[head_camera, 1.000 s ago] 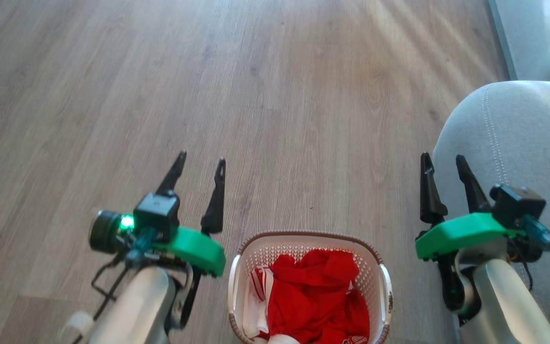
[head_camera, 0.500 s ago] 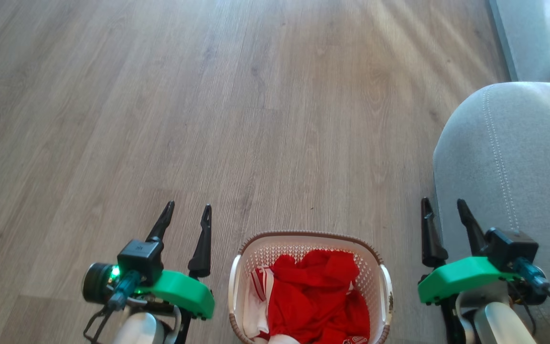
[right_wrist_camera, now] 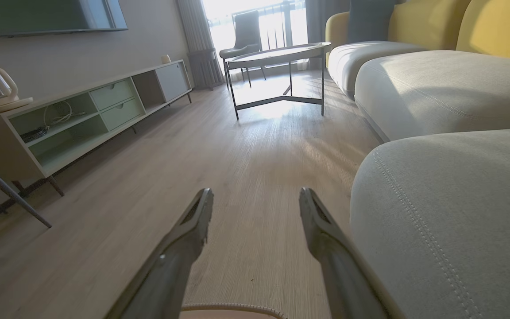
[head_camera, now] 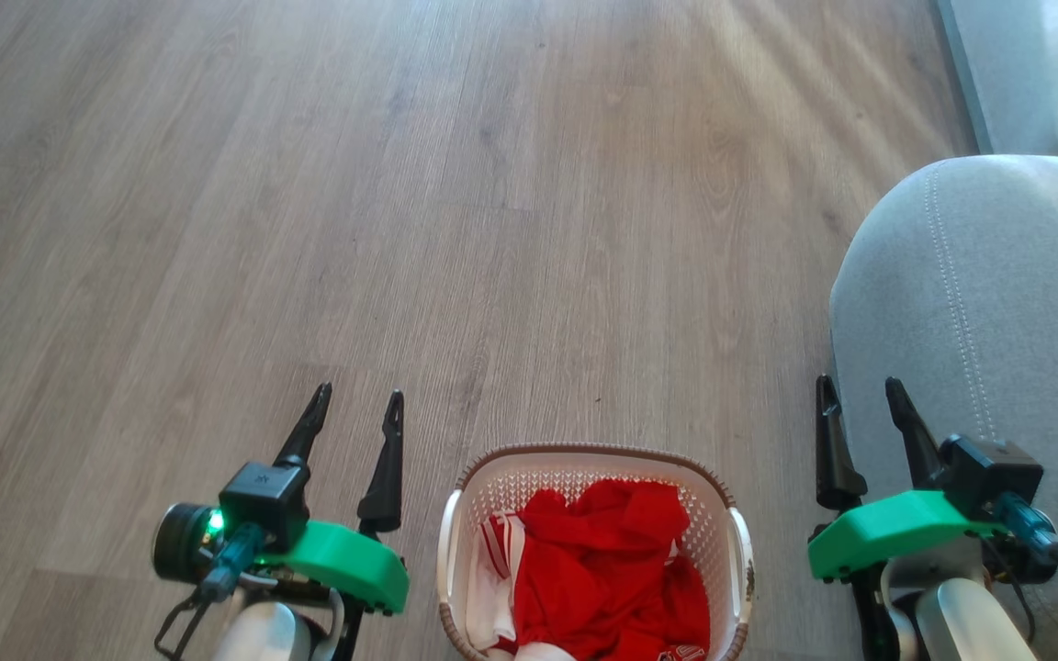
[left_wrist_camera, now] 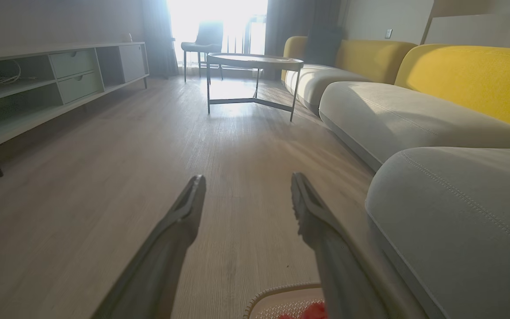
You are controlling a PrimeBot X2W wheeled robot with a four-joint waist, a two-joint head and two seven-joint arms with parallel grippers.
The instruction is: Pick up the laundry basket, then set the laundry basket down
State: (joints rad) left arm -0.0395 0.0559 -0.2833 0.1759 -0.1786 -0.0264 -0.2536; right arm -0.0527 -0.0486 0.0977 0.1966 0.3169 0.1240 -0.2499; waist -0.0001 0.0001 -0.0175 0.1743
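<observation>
The basket [head_camera: 584, 450] stands upright on the floor [head_camera: 511, 229] at 6 o'clock in the head view, closest to the robot. Red clothes [head_camera: 612, 560] are heaped inside it. Its near end runs off the frame, and a white handle [head_camera: 444, 551] shows on each of its left and right sides.

The left gripper [head_camera: 357, 395] is at 7 o'clock, just beside the basket and not touching it. Its 2 fingers are moderately parted with nothing between them. The right gripper [head_camera: 858, 383] is at 5 o'clock, a little further from the basket, parted about as much and also empty. Both point toward 12 o'clock, past the basket rather than at it.

A grey sofa [head_camera: 997, 303] fills 3 o'clock, right next to the right gripper. Further off in the wrist views, a round table [left_wrist_camera: 255, 61] stands at 12 o'clock and a low cabinet [right_wrist_camera: 82, 115] at 10 o'clock.

With the basket grounded and both grippers free, this could be the start of the pickup or the moment after the set-down; the pictures do not settle which. If the lift is ahead, each gripper needs to turn inward, line up on its own handle and close there. The 2 arms should then rise together so the load stays level, with the right arm keeping off the sofa.
</observation>
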